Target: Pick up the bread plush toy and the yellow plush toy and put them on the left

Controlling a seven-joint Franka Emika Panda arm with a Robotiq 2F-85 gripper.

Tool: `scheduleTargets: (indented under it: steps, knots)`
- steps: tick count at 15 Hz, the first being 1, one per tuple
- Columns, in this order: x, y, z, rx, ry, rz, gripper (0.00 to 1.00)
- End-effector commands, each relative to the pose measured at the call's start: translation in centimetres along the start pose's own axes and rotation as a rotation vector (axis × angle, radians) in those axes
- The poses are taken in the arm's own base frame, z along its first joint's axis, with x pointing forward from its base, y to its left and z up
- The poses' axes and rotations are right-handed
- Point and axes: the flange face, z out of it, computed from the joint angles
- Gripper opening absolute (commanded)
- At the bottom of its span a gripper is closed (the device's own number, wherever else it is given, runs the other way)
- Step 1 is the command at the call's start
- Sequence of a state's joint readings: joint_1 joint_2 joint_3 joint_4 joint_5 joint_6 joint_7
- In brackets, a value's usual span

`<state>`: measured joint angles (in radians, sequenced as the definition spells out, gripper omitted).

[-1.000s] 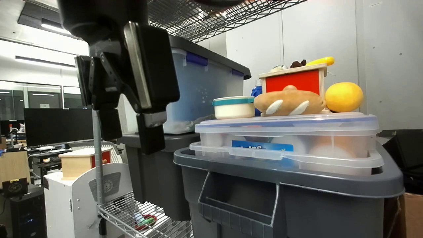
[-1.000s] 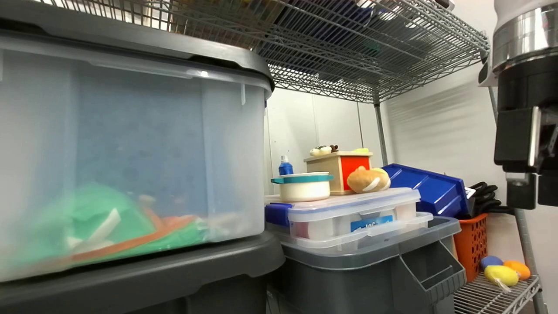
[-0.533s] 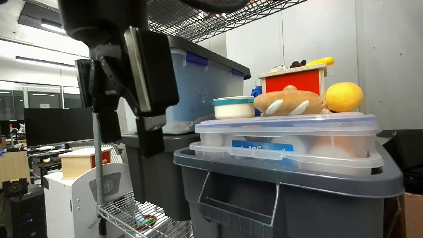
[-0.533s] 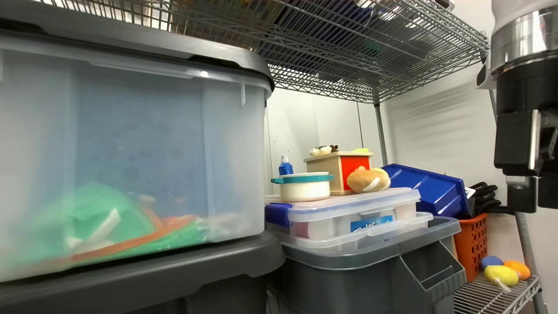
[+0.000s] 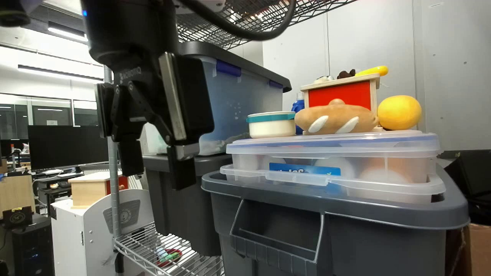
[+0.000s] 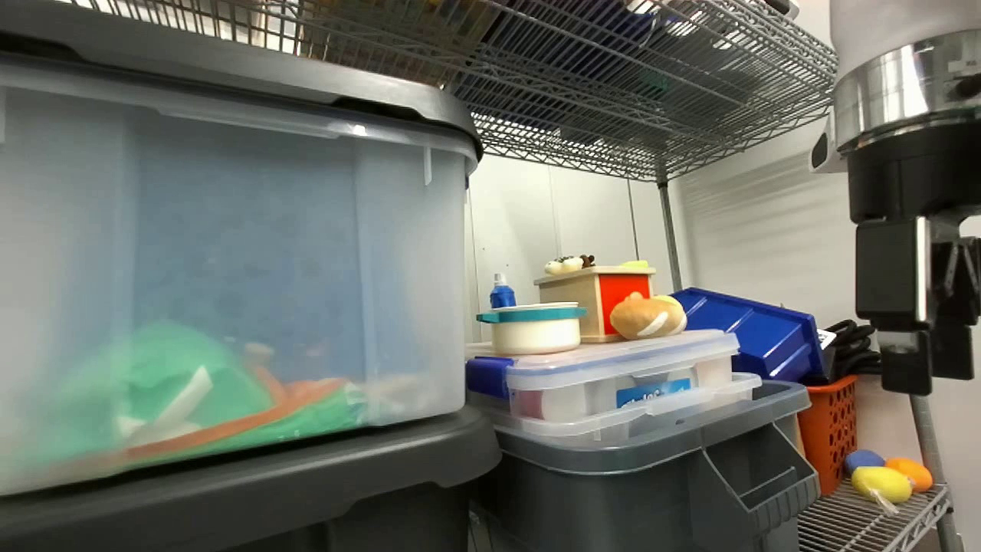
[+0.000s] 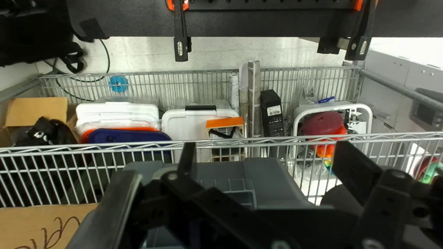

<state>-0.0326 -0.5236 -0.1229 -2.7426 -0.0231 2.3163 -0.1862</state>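
The bread plush toy (image 5: 336,118) is tan with cream stripes and lies on the lid of a clear plastic box (image 5: 333,149). The yellow plush toy (image 5: 399,112) sits beside it at the lid's right end. In an exterior view the bread (image 6: 640,316) hides most of the yellow toy (image 6: 668,300). My gripper (image 5: 156,164) points down with its jaws apart and nothing between them. It hangs away from both toys, left of them there and at the right edge of an exterior view (image 6: 930,358). The wrist view shows the open fingers (image 7: 188,155), a grey tote below, and neither toy.
A red-fronted wooden box (image 5: 339,94) stands behind the bread. A cream pot with a teal rim (image 5: 271,124) stands beside it. The clear box rests on a grey tote (image 5: 264,199). Large stacked bins (image 6: 253,253) stand alongside, and a wire shelf (image 6: 651,77) hangs above.
My gripper has moved slightly down. It has shifted rightward in one exterior picture and leftward in another, staying open. The toys have not moved.
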Motion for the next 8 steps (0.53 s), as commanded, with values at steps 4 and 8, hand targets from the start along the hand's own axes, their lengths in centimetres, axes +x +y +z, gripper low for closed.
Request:
scheduleTargets:
  steps: [4,8]
  knots:
    - [2.6,3.8,-0.8,-0.104,-0.050,0.081,1.00]
    - [3.2,4.6,-0.7,-0.103,-0.074,0.093,1.00]
